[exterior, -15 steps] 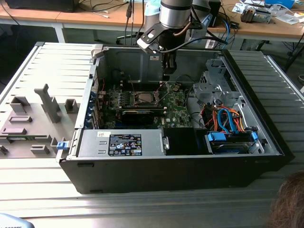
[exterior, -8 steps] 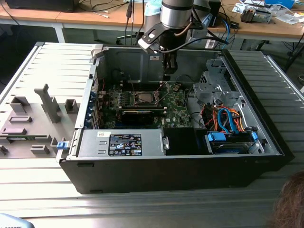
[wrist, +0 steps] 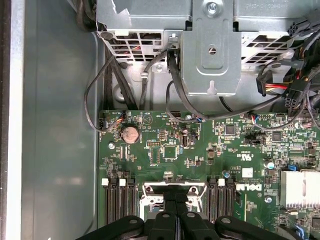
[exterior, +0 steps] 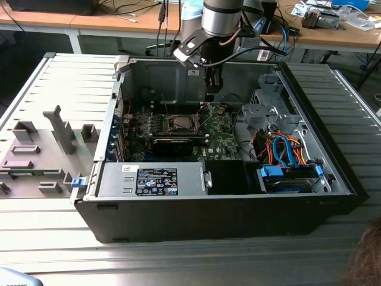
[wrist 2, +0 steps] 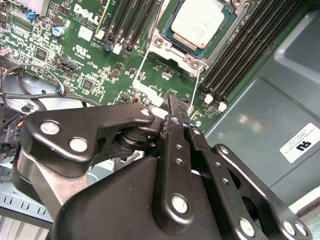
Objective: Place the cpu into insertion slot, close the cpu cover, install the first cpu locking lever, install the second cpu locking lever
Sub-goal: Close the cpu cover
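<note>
The cpu (wrist 2: 200,21), its pale silver face up, sits square in the insertion slot (wrist 2: 159,42) on the green circuit board (wrist 2: 90,70), so the first step of the job looks done. A grey metal frame lying flat around the chip appears to be the cpu cover (wrist 2: 222,39), seemingly down, though the second wrist view does not settle whether it is fully seated. Two thin wire locking levers (wrist 2: 141,67) (wrist 2: 196,90) run out from the socket's corners toward the camera and look unlatched, so both lever steps appear to be left. The gripper (wrist 2: 177,107) hovers just beside the end of the nearer lever, jaws drawn narrow and nearly together with nothing visibly held between them; whether a fingertip touches the wire cannot be told. In the exterior view the arm reaches down into the open computer case (exterior: 238,208), the gripper poised over the board near the case's rear wall
</note>
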Controlling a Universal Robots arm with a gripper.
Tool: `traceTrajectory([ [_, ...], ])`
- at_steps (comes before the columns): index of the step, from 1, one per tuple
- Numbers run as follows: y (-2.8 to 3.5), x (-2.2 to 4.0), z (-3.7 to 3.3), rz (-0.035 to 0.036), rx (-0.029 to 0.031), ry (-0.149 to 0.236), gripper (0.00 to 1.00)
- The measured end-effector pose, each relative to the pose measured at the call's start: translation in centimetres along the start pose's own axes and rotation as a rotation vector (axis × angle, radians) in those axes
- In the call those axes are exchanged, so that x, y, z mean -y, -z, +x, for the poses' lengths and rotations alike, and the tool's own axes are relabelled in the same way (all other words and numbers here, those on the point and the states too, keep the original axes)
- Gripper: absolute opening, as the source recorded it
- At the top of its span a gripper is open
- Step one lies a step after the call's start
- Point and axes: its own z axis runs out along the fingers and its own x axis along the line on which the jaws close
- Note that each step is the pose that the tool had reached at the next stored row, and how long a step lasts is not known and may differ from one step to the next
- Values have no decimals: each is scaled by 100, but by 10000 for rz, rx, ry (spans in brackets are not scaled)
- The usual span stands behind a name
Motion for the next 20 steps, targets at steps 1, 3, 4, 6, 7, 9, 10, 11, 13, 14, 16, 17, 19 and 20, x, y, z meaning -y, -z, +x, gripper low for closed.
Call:
traceTrajectory([
  [1,-1,-4,0,0,0,1,11],
  [3,-2,-10,0,0,0,0,11],
  [4,-3,-11,0,0,0,-1,11],
  [6,-4,-15,0,0,0,-1,11],
  [7,-4,-16,0,0,0,-1,11],
  [9,-5,-17,0,0,0,-1,11],
  [10,-5,-19,0,0,0,0,11],
  [11,-6,-22,0,0,0,1,11],
  [13,-7,-27,0,0,0,-1,11],
  [14,-7,-29,0,0,0,-1,11],
  [16,-8,-33,0,0,0,-1,11],
  [17,-9,-36,0,0,0,0,11],
  [19,-9,-39,0,0,-1,0,11],
  [20,-10,-41,0,0,0,-1,11],
])
